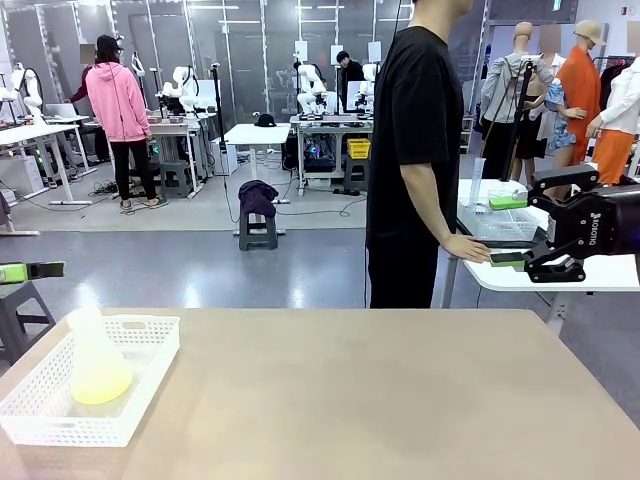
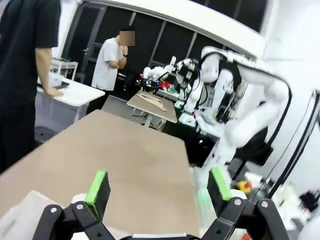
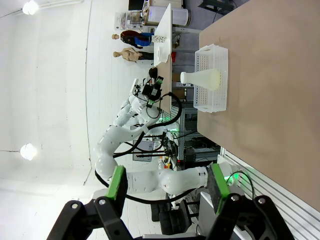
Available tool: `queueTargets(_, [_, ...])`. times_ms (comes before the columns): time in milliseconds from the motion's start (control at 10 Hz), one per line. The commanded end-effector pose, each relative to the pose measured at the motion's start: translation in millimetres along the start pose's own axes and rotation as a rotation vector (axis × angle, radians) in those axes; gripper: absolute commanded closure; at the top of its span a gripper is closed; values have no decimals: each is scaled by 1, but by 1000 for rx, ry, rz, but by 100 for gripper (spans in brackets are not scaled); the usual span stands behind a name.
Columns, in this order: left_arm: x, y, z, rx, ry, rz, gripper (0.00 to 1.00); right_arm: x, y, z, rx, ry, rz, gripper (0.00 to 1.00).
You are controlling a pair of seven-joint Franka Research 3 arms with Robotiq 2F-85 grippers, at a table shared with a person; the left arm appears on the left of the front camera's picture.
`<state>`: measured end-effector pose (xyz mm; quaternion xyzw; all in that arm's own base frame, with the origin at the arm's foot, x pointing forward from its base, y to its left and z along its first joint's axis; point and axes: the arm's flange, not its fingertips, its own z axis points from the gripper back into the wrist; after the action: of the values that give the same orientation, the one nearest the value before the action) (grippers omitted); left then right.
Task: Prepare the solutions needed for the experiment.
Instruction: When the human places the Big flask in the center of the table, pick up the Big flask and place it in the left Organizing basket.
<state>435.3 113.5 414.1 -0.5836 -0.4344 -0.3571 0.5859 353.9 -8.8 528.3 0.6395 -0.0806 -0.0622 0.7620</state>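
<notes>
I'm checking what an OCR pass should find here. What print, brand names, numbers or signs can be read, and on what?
"ROBOTIQ", white letters running vertically on the black body of the right gripper, front view.
Flask and white basket: no readable markings.
Papers on the far windows: too small to read.

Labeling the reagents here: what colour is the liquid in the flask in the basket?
Pale yellow liquid in the clear flask; the front view shows it best.
</notes>
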Motion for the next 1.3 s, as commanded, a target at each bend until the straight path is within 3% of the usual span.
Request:
queueTargets(0, [21, -22, -17, 58, -1, 287, 0, 0, 2, -1, 16, -1, 6, 19])
queueTargets(100, [34, -29, -20, 81, -51, 470, 0, 0, 2, -1, 16, -1, 6, 19])
queueTargets(400, [46, -29, -14, 73, -108, 702, 0, 0, 2, -1, 16, -1, 6, 19])
queueTargets(500, [46, -32, -18, 60, -82, 791, 0, 0, 2, -1, 16, -1, 6, 19])
queueTargets(800, [44, -32, -21, -32, 46, 897, 0, 0, 2, -1, 16, -1, 6, 19])
queueTargets(900, [36, -31, -18, 20, -47, 833, 0, 0, 2, -1, 16, -1, 6, 19])
queueTargets(1200, [36, -31, -18, 20, -47, 833, 0, 0, 2, -1, 16, -1, 6, 19])
